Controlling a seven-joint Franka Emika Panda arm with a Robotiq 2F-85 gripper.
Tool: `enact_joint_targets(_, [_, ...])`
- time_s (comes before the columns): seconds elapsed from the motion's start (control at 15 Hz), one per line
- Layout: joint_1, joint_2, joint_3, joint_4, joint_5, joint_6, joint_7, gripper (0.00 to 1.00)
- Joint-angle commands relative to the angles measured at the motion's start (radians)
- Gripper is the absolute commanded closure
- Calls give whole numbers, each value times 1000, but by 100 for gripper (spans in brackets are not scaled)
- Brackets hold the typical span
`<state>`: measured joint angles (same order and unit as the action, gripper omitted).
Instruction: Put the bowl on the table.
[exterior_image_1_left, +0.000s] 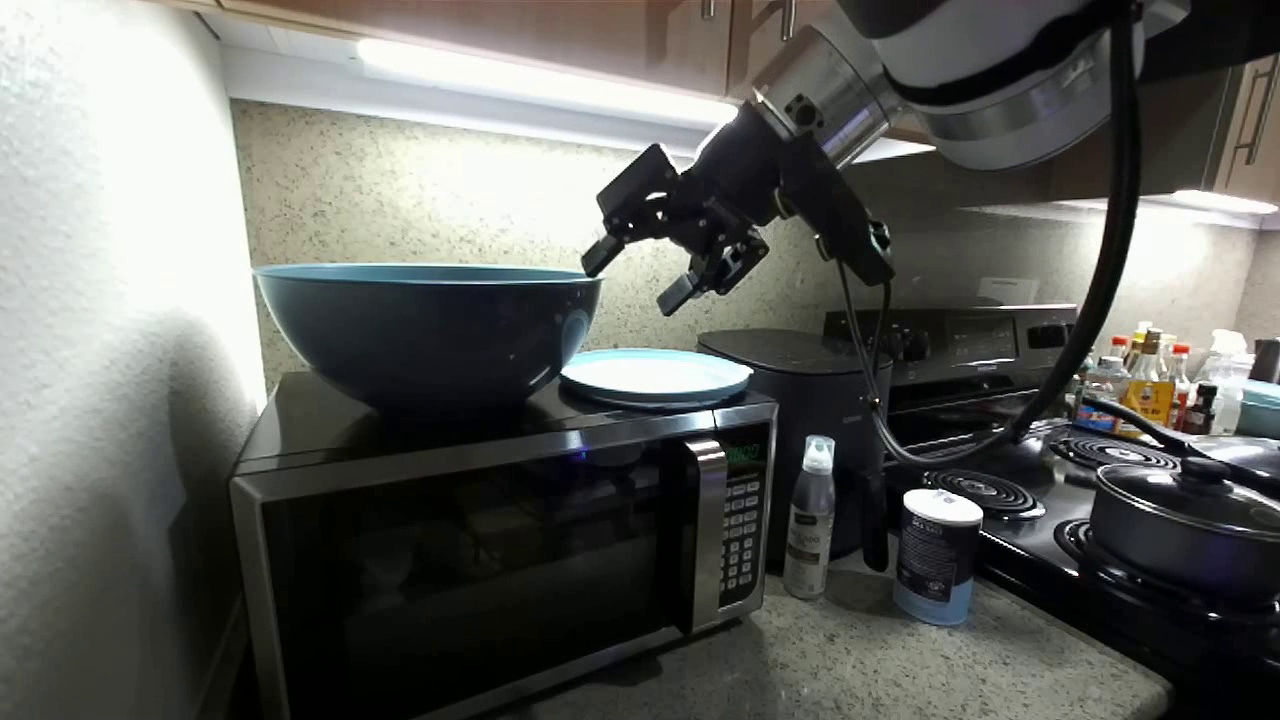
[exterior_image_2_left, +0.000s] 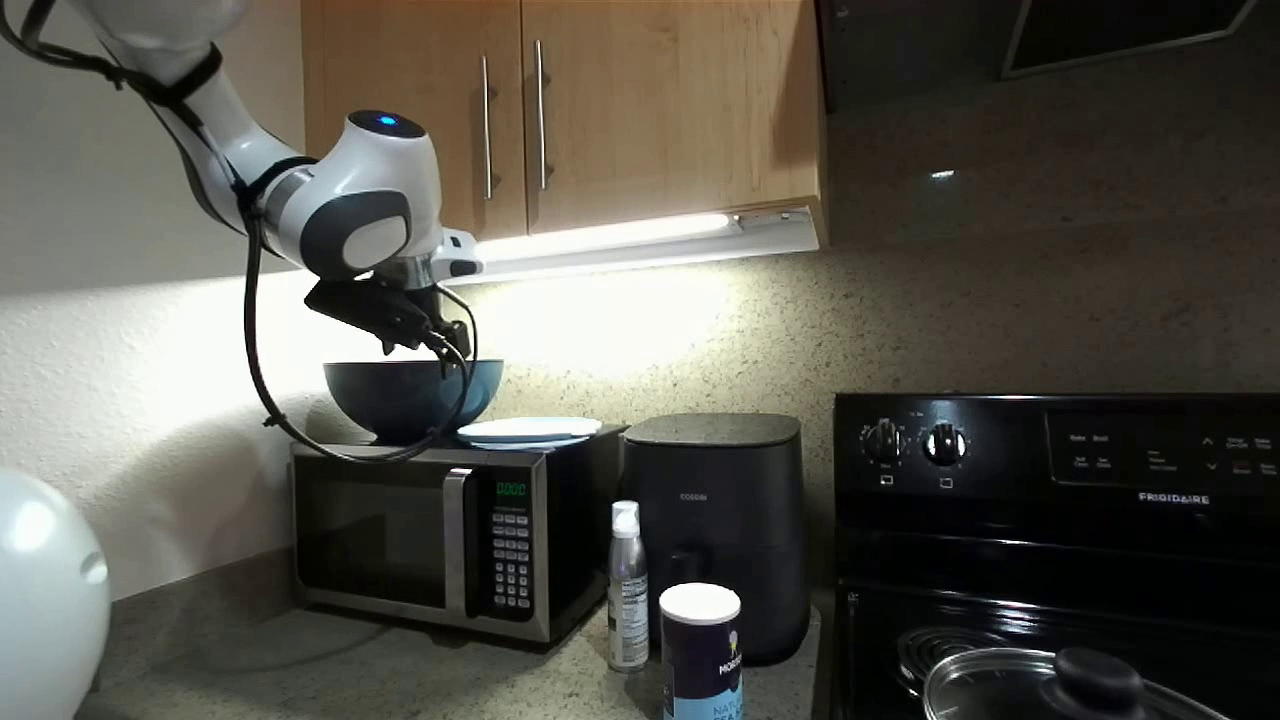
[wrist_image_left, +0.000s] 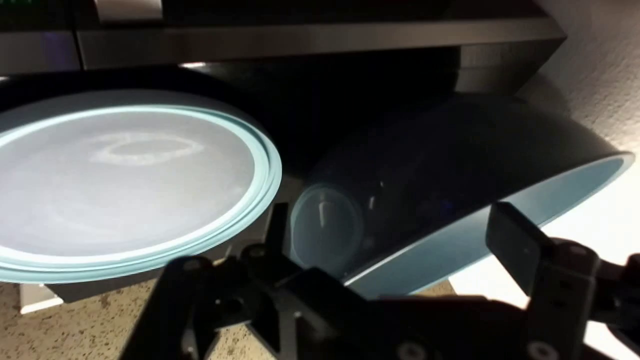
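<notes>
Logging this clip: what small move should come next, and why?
I'd probably ease the open gripper toward the bowl to seat the rim between its fingers: in the wrist view they appear to flank it, not gripping, and the bowl rests on the microwave.

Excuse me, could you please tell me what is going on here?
A robot arm is at work near the large dark blue bowl. Its gripper is open by the bowl's rim, the jaws apart to either side of it in the wrist view; whether either one touches, I cannot tell. The bowl rests on top of the microwave, beside a pale blue plate, and has not been lifted yet.
</notes>
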<state>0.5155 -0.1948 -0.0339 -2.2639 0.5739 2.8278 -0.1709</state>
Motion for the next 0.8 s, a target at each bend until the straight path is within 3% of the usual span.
enact_joint_targets(0.0, [-111,15,72,26,-111,-98,55,0])
enact_joint_targets(0.07, [-26,5,11,6,-49,-52,10,0])
enact_joint_targets(0.13, [-110,8,83,12,-60,-72,16,0])
enact_joint_targets(0.27, [-127,14,102,24,-61,-61,9,0])
enact_joint_targets(0.33, [-80,19,70,36,-48,-56,-9,0])
enact_joint_targets(0.73, [-26,19,60,68,44,-74,-47,0])
